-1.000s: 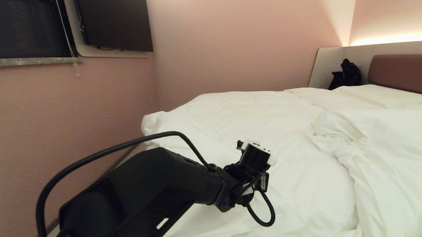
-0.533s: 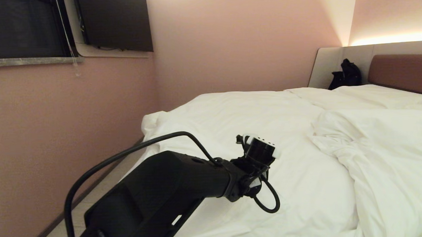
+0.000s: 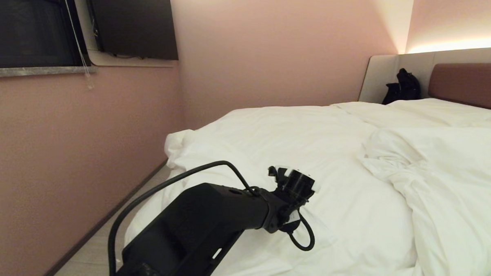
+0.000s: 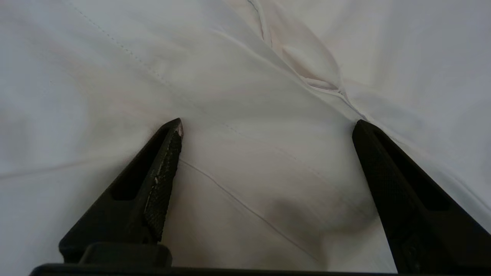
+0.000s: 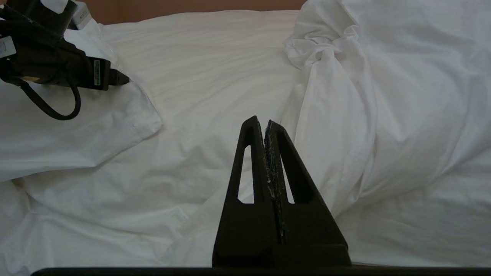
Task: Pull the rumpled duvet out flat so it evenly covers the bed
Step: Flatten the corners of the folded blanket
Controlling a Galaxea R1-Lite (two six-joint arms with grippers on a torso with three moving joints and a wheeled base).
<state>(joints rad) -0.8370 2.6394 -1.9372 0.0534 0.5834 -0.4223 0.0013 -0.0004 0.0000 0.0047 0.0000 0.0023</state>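
Observation:
The white duvet (image 3: 294,128) lies over the bed (image 3: 468,85), smooth on the left and bunched into a rumpled ridge (image 3: 393,165) towards the right. My left arm (image 3: 215,212) reaches over its near left part, and the wrist hides the fingers in the head view. In the left wrist view my left gripper (image 4: 268,124) is open, jaws wide apart just above the duvet (image 4: 245,76), with nothing between them. My right gripper (image 5: 264,122) is shut and empty, low in front of the bunched duvet (image 5: 383,96).
A pink wall (image 3: 87,160) runs close along the bed's left side, leaving a narrow strip of floor (image 3: 82,258). A black bag (image 3: 403,87) sits by the headboard corner. White pillows (image 3: 432,111) lie at the head. A dark screen (image 3: 131,27) hangs on the wall.
The left forearm has swung right, in over the bed, and its wrist has tipped lower. A small raised bit of duvet beyond the wrist has dropped flat.

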